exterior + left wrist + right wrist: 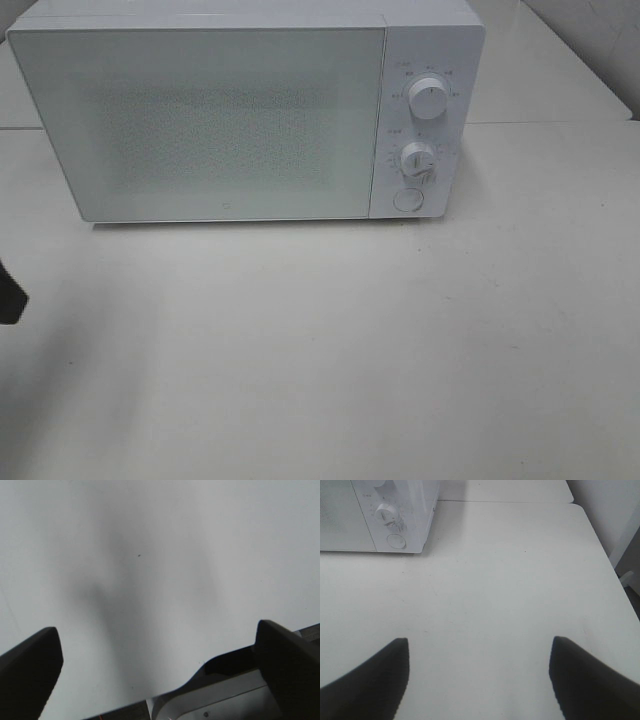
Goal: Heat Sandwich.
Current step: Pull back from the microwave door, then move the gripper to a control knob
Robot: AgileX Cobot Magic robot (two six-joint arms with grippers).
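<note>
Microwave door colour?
The microwave door is white with a fine dotted mesh; exterior high view shows it best.

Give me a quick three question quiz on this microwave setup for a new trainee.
1. True or false: the microwave door is shut.
2. How many dials sit above the round button? A one, B two, C three.
3. Fill in: the left gripper and the right gripper both stand ____, holding nothing.
Key: 1 true; 2 B; 3 open.
</note>
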